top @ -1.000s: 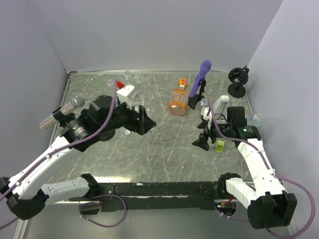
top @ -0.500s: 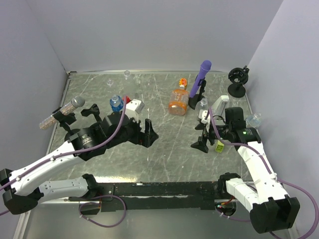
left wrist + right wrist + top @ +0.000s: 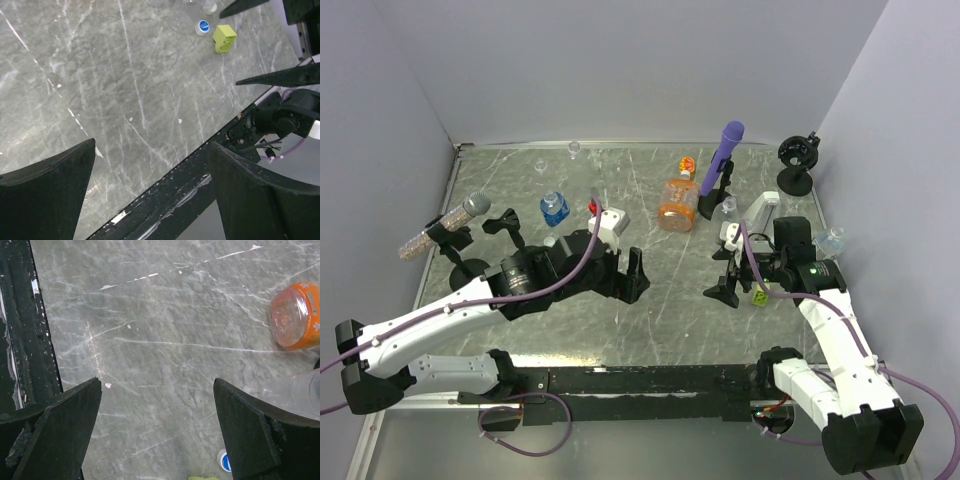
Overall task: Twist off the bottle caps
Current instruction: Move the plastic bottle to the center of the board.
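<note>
Both my claws are spread wide and hold nothing. The left claw (image 3: pixel 625 276) hovers over the middle of the grey marbled table (image 3: pixel 670 330). Through its wrist camera I see bare stone and the table's black front edge between its black fingers (image 3: pixel 50 195). The right claw (image 3: pixel 723 270) hangs well above the right side of the table, its opening facing left.

The small clear plastic bottle with the blue label (image 3: pixel 554 208) stands upright on the left, behind my left arm. The wider, squarish orange plastic bottle (image 3: pixel 676 205) lies at the back centre, with its orange-yellow cap (image 3: pixel 687 165) at the far end. It sits just beside the black stand holding the purple microphone-like stick (image 3: pixel 723 155).

A small round white-and-blue screw cap (image 3: pixel 202 27) lies loose and flat on the table, next to the yellow-green rectangular block (image 3: pixel 224 38) and near the right claw. A plain clear bottle (image 3: pixel 295 390) shows close to that claw's right-hand finger in its wrist view. Another clear bottle (image 3: pixel 832 238) rests at the table's right edge.
</note>
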Motion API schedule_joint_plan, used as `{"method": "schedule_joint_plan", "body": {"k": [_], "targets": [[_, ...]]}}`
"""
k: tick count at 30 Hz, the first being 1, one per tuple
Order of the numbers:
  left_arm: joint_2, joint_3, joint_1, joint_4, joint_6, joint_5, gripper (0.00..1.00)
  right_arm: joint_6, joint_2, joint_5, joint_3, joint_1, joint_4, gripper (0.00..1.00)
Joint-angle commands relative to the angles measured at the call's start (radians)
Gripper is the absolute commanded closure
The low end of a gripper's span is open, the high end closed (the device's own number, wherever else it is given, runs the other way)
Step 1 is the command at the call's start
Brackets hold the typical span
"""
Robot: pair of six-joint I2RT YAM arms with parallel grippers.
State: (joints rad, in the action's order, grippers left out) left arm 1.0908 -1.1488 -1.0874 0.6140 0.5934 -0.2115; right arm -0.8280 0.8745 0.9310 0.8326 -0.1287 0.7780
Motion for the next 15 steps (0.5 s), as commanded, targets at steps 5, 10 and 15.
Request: {"method": "schedule_joint_plan", "body": {"k": [5, 10, 15], "targets": [[0.011, -0.031, -0.034, -0.046, 0.020, -0.008, 0.03, 0.003, -0.002, -0.009, 0.019, -0.008, -0.043, 0.01], [0.021, -0.052, -0.058, -0.046, 0.014, -0.014, 0.04, 0.015, 0.012, -0.031, 0.014, -0.009, -0.063, 0.01], [0.006, -0.062, -0.077, -0.034, -0.003, -0.040, 0.04, 0.001, 0.057, -0.044, 0.017, -0.018, -0.049, 0.01]]}}
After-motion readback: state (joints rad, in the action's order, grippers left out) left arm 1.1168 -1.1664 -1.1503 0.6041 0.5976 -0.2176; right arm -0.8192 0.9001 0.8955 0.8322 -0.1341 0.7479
